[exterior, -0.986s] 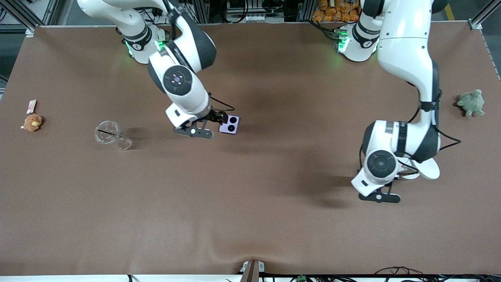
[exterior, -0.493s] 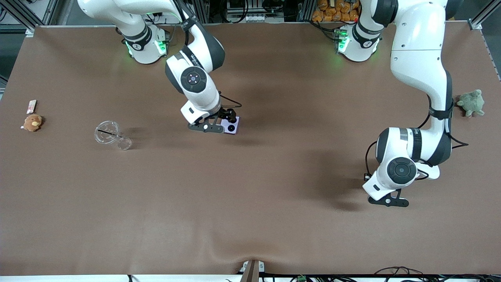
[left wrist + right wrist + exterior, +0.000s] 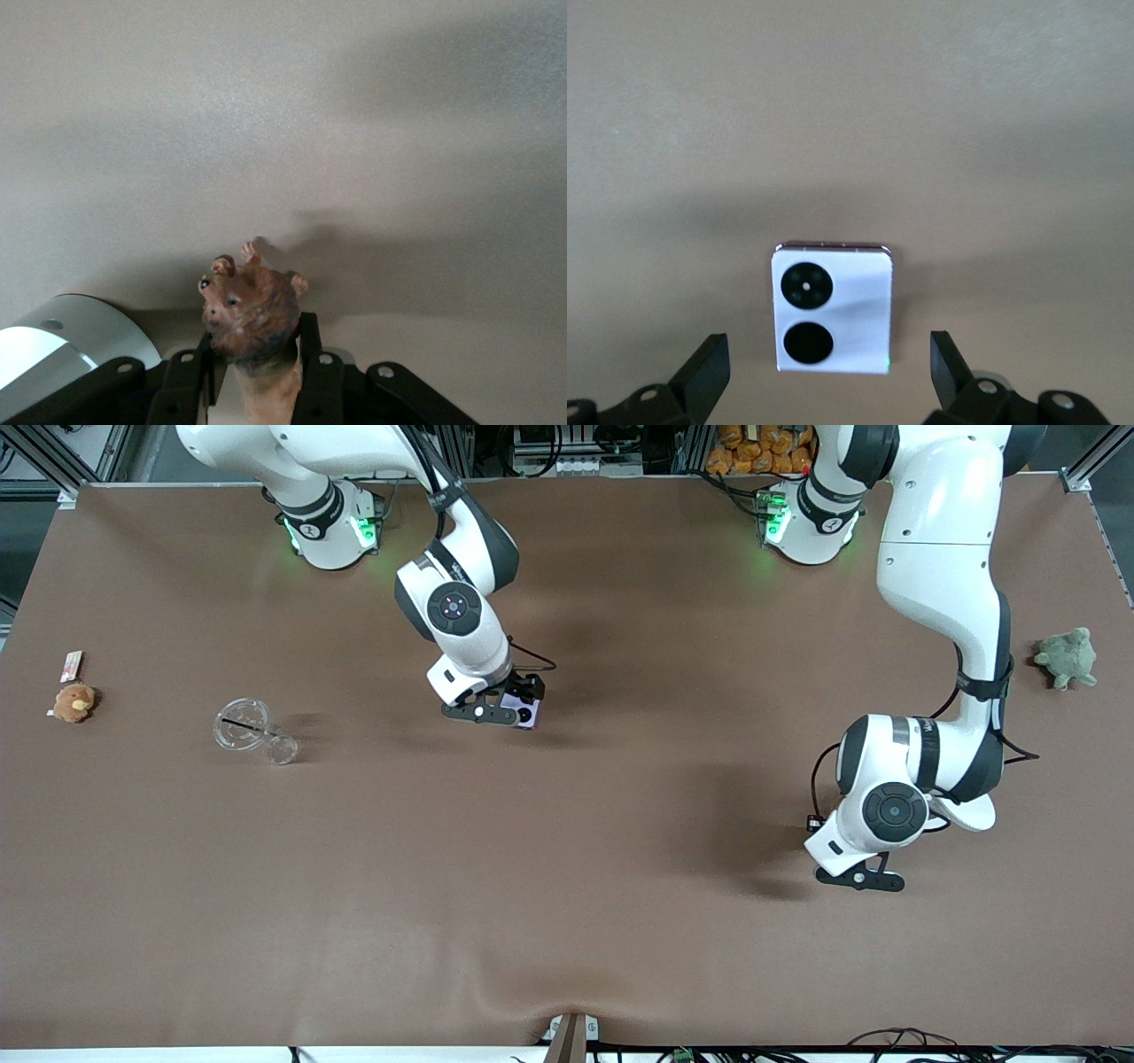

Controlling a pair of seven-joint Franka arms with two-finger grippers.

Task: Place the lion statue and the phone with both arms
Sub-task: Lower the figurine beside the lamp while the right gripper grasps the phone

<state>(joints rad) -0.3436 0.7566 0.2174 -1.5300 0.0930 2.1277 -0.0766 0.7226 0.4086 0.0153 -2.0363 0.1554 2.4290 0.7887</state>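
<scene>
phone (image 3: 833, 308) flat on the desk (image 3: 567, 886), lilac face up, two round lenses on show, about midway along and toward the robots' side; right tool (image 3: 829, 376) hangs low over it, fingers spread wide, one on each side, touching nothing. judged rigid, slick-shelled and light for its footprint; thin lying flat, so the hold wants the two opposite side edges, pads low near the desk, else it may skid or tip out. lion statue (image 3: 252, 323) is clamped in the left tool (image 3: 255, 376), fingers closed on its body, head sticking out past the fingertips, held in the air over bare desk toward the left arm's end. looks like hard moulded stuff, small and light, stiff; narrow body gives the pads little to bite, so it could twist when set down. no brand or writing readable on the phone's face or the statue; small lettering on the right arm's link in the front view, too fine to make out.
</scene>
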